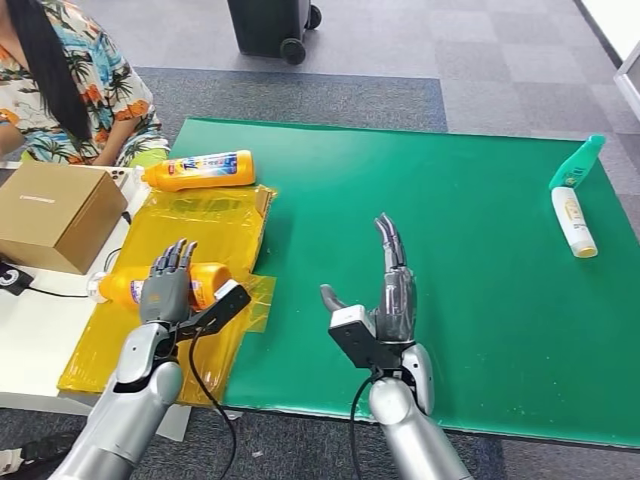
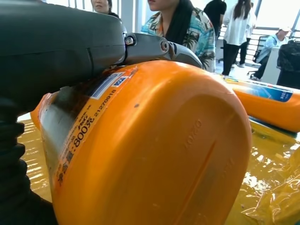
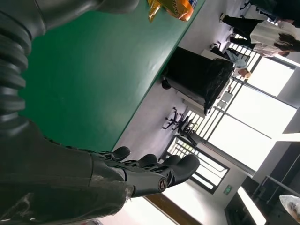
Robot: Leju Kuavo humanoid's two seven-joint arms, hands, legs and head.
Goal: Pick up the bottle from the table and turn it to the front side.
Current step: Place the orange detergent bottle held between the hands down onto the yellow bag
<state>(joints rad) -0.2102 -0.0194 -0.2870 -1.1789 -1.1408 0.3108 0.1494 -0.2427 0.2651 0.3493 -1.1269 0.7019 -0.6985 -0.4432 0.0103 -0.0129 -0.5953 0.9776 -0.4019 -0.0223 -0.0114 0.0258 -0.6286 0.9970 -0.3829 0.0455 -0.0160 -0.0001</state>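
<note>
Orange bottle [image 1: 202,284] lies on yellow plastic [image 1: 219,225] at the desk's [image 1: 468,330] left, the left hand [image 1: 167,283] over it, grip unclear; right hand [image 1: 392,290] open; lifting likely comes next.

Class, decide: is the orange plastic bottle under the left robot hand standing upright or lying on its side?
Lying on its side. The orange plastic bottle stretches flat across the yellow plastic sheet, with the left robot hand over it.

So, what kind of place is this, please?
Probably an office or lab used for robot trials: grey carpet tiles, a wheeled black bin, office chairs by large windows, and people standing around behind the table with its green mat.
</note>
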